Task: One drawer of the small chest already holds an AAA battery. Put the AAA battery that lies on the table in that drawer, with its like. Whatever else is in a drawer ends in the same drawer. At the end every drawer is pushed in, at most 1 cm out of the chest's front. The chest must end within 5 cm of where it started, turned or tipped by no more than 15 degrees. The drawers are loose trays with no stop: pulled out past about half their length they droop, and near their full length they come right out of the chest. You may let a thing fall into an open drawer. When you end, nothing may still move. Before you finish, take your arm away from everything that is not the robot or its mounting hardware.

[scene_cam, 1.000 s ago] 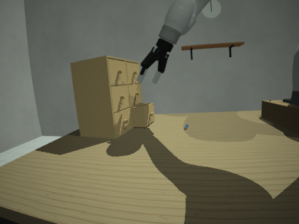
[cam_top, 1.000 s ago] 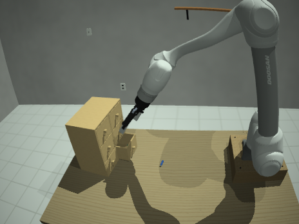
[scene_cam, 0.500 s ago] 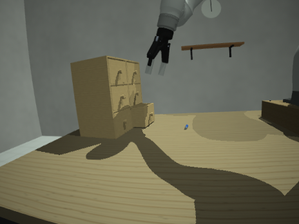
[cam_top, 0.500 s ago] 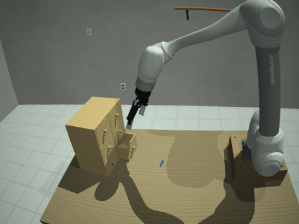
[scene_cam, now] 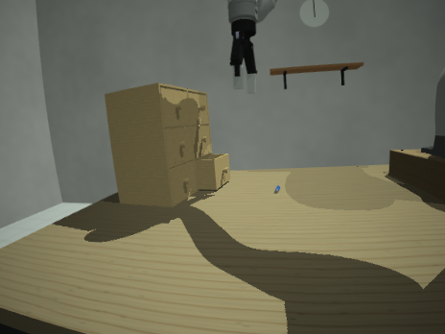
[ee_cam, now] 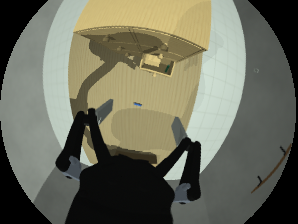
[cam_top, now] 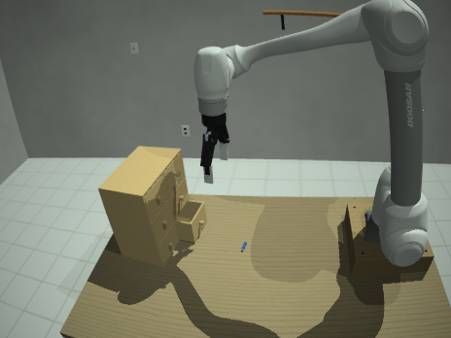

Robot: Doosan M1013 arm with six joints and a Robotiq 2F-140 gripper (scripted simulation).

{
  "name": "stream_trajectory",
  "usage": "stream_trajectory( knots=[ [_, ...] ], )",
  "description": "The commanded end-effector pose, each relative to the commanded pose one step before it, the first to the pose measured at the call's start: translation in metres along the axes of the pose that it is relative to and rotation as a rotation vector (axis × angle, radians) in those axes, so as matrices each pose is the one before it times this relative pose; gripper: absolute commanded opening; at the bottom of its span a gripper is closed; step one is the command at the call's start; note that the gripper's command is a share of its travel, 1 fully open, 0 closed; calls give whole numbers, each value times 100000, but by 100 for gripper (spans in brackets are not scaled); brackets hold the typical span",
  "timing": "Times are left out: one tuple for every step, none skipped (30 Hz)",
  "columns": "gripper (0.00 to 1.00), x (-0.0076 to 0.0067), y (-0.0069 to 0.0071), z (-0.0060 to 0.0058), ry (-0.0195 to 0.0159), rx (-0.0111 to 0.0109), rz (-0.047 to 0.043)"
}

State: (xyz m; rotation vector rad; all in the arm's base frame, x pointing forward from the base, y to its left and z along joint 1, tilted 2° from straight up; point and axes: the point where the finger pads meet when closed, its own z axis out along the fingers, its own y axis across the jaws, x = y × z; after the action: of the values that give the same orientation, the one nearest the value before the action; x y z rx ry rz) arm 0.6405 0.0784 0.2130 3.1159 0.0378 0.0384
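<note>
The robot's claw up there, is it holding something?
No, nothing. The gripper hangs wide open in the air above the table. The little blue battery lies on the table, near the chest with one drawer pulled out.

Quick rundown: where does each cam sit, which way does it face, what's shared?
Top: high, off the table's front edge, facing the back wall; whole arm, chest.
Exterior: low at table level, facing the chest; only the open gripper hangs in.
Wrist: above the fingers, looking down.
All share the battery and open drawer.
</note>
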Motion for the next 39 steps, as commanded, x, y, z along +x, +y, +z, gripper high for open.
stream_trajectory(
  knots=[
    [100,-574,-93,-546,-4641,225,-1728],
    [100,-15,0,-16,-86,-6,-25],
    [100,-2,0,-2,-13,-1,-4],
    [100,0,0,0,0,0,0],
    [100,0,0,0,0,0,0],
    [100,0,0,0,0,0,0],
    [100,0,0,0,0,0,0],
    [100,0,0,0,0,0,0],
    [100,0,0,0,0,0,0],
    [100,0,0,0,0,0,0],
    [100,0,0,0,0,0,0],
    [100,-2,-2,12,0,0,-75],
    [100,-11,-14,76,0,-1,-491],
    [100,-28,-34,190,0,-3,-1234],
    [100,-51,-62,340,0,-5,-2214],
    [100,-79,-96,513,0,-8,-3348],
    [100,-111,-134,697,0,-10,-4563],
    [100,-146,-177,880,-1,-12,-5792],
    [100,-182,-225,1052,-2,-13,-6976],
    [100,-217,-278,1206,-3,-13,-8065],
    [100,0,0,0,0,0,0],
    [100,0,0,0,0,0,0],
    [100,-248,-336,1334,-4,-13,-9014],
    [100,-272,-399,1432,-4,-11,-9790],
    [100,-284,-464,1495,-62,-104,-5511],
    [100,0,0,0,63,92,-4853],
    [100,-283,-528,1522,-120,-117,-6372],
    [100,-290,-575,1512,-152,-121,-5502],
    [100,0,0,0,130,85,-5639],
    [100,-257,-623,1469,-216,-108,-5628],
    [100,-244,-642,1394,-179,-98,-5613],
    [100,0,0,0,155,51,-5614],
    [100,-188,-654,1292,-220,-58,-5626],
    [100,-158,-634,1167,-159,-66,-5607],
    [100,0,0,0,192,26,-5604],
    [100,-93,-599,1026,-163,-21,-5615],
    [100,-61,-536,873,-89,-40,-5596],
    [100,0,0,0,0,0,0],
    [100,0,0,0,0,0,0]
  ],
)
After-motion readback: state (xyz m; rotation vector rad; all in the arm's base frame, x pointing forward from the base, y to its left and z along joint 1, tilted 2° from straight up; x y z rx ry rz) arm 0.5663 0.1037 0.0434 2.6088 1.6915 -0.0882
